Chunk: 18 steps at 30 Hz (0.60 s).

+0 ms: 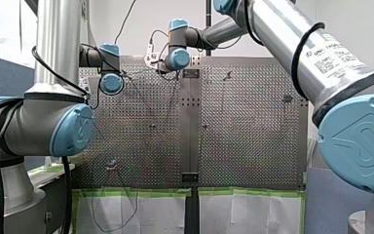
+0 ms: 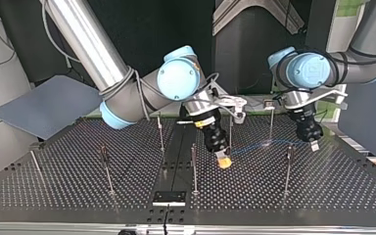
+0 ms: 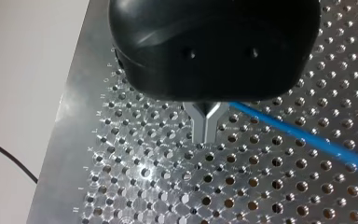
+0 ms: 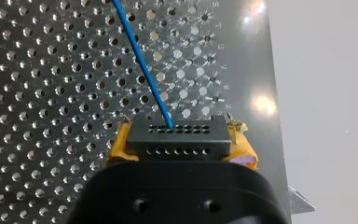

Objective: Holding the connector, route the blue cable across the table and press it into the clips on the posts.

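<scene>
You had the right hand pinching the connector squarely between its yellow pads. The grip made sense: the black block sat crosswise with its holes facing away from the wrist, so the blue cable left it straight ahead and could trail over the surface without bending against a pad. In the top view that hand hung low and tilted near the middle of the surface, just beside one of the posts, which looked like a good place to start steering the line. From there the cable ran low across the surface to the left hand. The left hand's metal fingers were pressed together at the tips, and the cable came out just beside their root. I could not tell whether it was clamped there or only passing through. Either way, that hand probably served as the anchor, so a pull on the connector would draw the run taut. The cable passed close to the top of another post, but the clips were too small to make out, so I could not say it was seated. By my reading the routing was barely begun.
</scene>
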Tool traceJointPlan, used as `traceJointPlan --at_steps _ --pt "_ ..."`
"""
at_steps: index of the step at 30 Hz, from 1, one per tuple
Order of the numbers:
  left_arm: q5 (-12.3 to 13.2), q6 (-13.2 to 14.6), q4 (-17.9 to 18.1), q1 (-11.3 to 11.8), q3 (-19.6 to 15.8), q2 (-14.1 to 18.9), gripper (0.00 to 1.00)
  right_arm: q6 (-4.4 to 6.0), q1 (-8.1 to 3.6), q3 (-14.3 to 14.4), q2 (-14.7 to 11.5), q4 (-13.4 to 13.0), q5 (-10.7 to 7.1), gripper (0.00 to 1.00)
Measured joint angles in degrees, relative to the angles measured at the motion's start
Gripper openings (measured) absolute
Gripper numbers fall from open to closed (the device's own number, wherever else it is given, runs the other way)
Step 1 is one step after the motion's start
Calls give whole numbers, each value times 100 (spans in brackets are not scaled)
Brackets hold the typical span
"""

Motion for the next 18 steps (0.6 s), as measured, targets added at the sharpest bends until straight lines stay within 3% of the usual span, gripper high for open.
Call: traceJointPlan --at_steps 9,18 --pt "176 -74 88 156 70 -20 0 0 -41 3 20 -21 29 0" --pt "571 -329 204 247 296 -39 0 0 -81 3 41 -34 39 0"
